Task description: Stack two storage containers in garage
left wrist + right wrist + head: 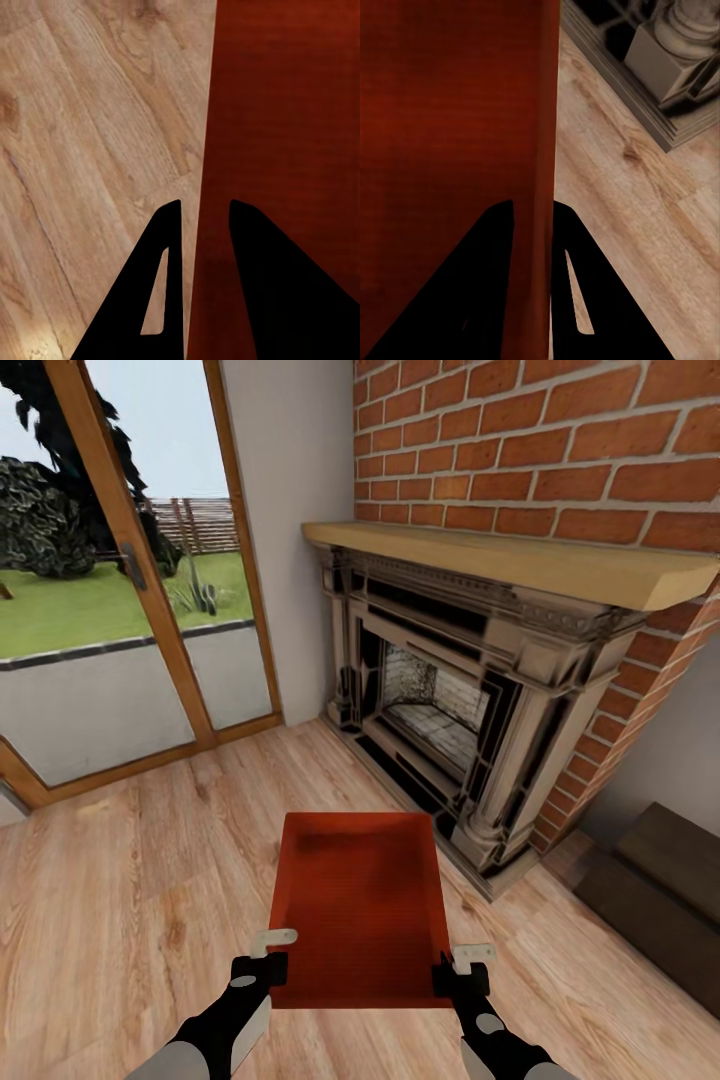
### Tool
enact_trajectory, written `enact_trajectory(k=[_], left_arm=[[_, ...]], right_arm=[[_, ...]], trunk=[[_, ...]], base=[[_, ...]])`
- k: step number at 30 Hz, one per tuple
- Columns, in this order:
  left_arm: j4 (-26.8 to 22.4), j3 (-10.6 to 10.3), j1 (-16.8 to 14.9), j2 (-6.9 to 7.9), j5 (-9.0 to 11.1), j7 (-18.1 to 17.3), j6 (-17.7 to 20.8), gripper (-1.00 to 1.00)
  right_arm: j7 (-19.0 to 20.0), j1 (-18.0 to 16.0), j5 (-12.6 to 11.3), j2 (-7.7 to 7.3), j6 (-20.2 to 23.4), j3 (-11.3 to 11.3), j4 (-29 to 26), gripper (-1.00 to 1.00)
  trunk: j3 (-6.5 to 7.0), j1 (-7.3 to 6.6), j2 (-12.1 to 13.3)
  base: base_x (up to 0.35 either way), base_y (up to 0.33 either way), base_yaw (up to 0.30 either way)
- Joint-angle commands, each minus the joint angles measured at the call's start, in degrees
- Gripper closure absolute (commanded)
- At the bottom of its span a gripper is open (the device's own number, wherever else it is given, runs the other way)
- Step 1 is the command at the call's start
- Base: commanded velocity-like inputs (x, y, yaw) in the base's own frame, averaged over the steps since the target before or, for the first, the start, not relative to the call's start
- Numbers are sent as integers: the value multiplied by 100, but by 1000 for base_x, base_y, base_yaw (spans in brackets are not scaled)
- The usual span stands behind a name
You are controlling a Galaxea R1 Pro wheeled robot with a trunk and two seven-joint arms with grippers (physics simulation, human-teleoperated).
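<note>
Here, from the head view, we hold one storage container (362, 905) out in front of us above the light wood-plank floor (150, 900) of the living room, with the brick fireplace (470, 730) to the right and far, and the glass door (110, 590) to the far left. Our left gripper (262, 958) pinches the container's near left corner and our right gripper (462, 970) its near right corner. We see only this one container here. In the left wrist view, the left gripper (204, 214) has its jaws clamped across the red wall, one finger on the floor side and one inside the bin. In the right wrist view, the right gripper (534, 214) likewise straddles and grips its wall, with the fireplace base (675, 67) beyond. We judge the step in hand to be carrying this bin toward the garage. To do it well, we should keep both grips firm and level, hold the arms at a fixed spacing so the walls neither twist nor slip, and turn the base slowly, clear of the fireplace and the dark low bench (660, 890) at the right.
</note>
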Motion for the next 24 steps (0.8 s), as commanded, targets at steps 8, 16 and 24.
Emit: enact_trajectory(k=[8,16,24], left_arm=[[14,19,-1,22,94,71,13,100],[14,19,-1,22,94,77,11,100],[14,19,-1,22,94,76,12,100]], right_arm=[[-75,-8,13,-14,-32,-141,-18,100],[-75,-8,13,-11,-32,-140,-18,100],[-75,-8,13,-9,-32,-138,-18,100]], trunk=[[67,1,-5],[139,1,-5],[211,1,-5]], base=[[0,0,0],[0,0,0],[0,0,0]])
